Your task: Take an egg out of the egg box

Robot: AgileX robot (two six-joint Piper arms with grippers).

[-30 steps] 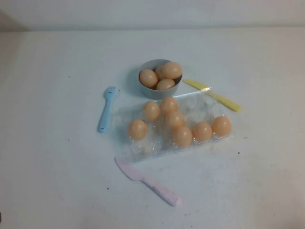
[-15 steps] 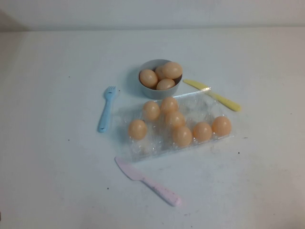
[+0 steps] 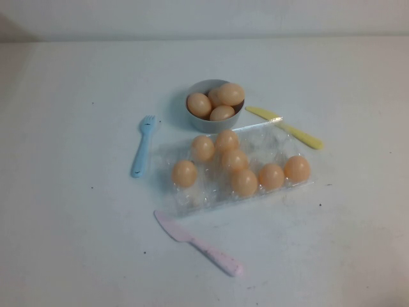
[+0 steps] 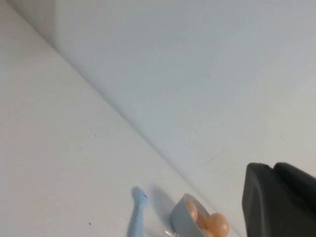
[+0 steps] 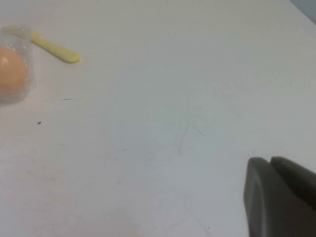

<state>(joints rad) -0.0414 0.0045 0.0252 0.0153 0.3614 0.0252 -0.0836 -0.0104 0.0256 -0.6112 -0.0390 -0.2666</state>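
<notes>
A white table (image 3: 77,256) seen from above. Nearest lies a pink knife (image 3: 198,244). Just beyond it sits the clear egg box (image 3: 192,199), holding seven peach eggs; the nearest egg (image 3: 244,182) sits in its front row. A blue fork (image 3: 142,145) lies left of the box, a yellow knife (image 3: 285,127) behind its right end. Farthest, a grey bowl (image 3: 199,121) holds four more eggs. The left gripper (image 4: 279,200) and right gripper (image 5: 279,197) each show dark in their wrist views, off the table scene; both are closed and empty.
</notes>
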